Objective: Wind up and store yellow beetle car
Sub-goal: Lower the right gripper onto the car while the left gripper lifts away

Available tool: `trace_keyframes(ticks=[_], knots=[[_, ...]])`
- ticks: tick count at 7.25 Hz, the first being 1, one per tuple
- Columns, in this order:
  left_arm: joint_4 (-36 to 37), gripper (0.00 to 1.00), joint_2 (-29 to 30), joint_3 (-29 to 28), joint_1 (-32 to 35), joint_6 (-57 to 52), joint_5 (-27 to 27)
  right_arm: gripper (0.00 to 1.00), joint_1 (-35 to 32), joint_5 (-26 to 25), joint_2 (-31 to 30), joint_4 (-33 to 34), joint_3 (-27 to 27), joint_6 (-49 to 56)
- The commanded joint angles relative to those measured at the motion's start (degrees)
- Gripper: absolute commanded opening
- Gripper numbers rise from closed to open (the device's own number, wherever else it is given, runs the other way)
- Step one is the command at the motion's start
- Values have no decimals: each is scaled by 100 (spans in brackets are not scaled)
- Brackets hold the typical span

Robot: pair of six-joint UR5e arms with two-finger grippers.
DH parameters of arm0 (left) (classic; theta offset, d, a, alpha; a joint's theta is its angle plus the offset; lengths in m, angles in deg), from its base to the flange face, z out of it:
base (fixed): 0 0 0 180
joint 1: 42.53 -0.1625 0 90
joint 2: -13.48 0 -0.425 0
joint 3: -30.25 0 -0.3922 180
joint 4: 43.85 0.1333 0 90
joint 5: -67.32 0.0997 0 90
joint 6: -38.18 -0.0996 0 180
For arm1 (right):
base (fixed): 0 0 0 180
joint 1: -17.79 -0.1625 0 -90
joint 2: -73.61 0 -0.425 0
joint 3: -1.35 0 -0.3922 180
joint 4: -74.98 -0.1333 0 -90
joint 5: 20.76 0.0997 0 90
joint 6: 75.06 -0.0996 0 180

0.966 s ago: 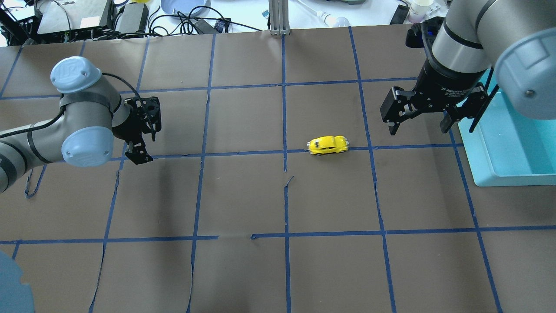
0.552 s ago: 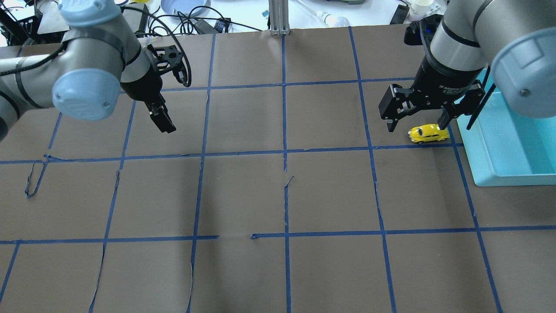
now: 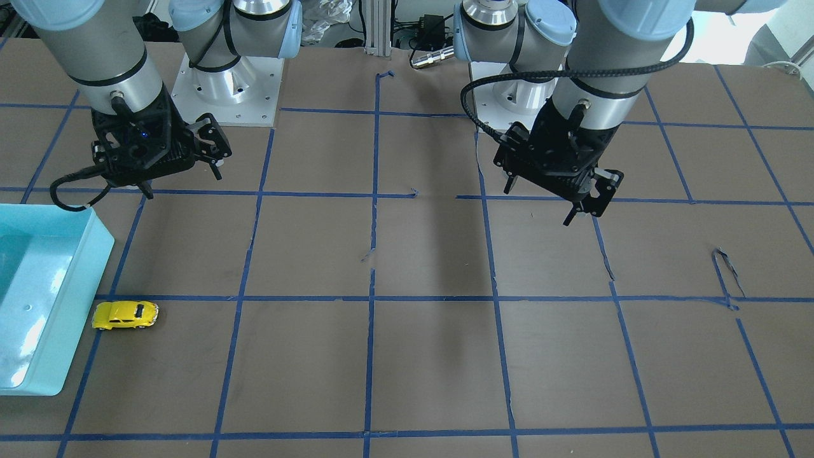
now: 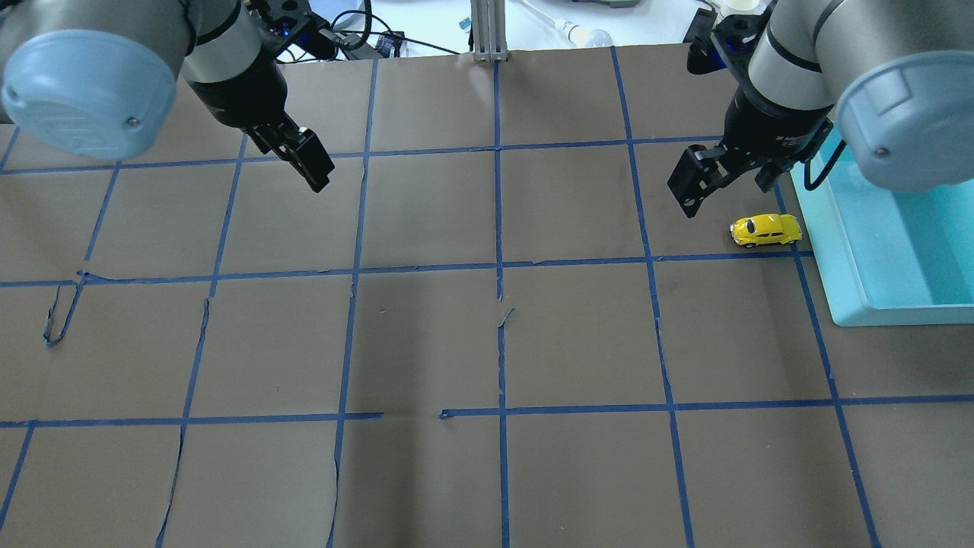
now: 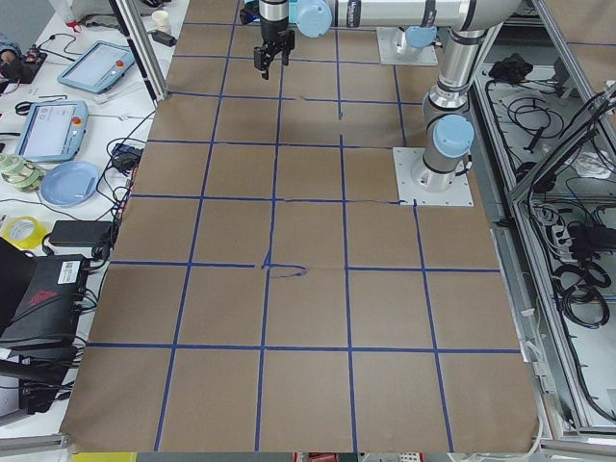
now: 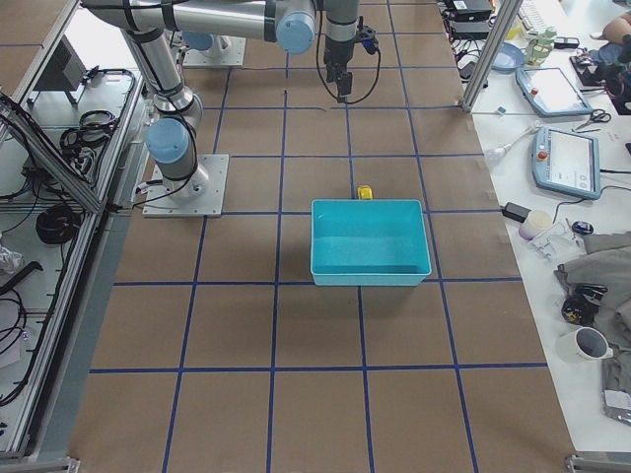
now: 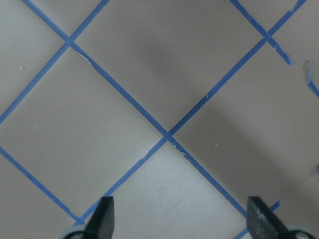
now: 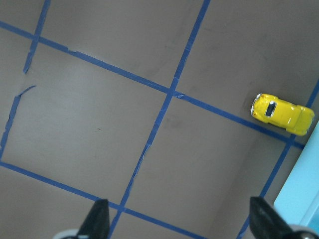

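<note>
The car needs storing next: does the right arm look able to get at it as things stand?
Probably yes. The right end effector hangs open close by the yellow beetle car, with nothing between them; only the turquoise bin wall alongside might crowd a finger.

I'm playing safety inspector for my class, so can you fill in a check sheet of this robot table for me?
Surface: brown table with a blue tape grid; the tape is torn in places.
Job's things: yellow beetle car upright on the table, close beside the teal bin, not in it.
Clutter: a peeled tape curl.
Grippers: left gripper and right gripper both empty, jaws open, above the table.
Cables: a black cable loops at the left wrist.
Surroundings: tablets and a blue plate on a side bench.
</note>
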Motion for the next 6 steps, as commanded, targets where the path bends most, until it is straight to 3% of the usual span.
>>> trace_keyframes(ticks=[1,4,6], knots=[[-279,97,-193,-103,2,1547,13,100,441,67,364,479,6,2384],[-401,100,-255,-7,-235,2211,22,100,655,-160,1136,1145,-2,4708],[-472,100,-386,29,-253,2229,161,100,794,-346,1497,1325,6,5109]])
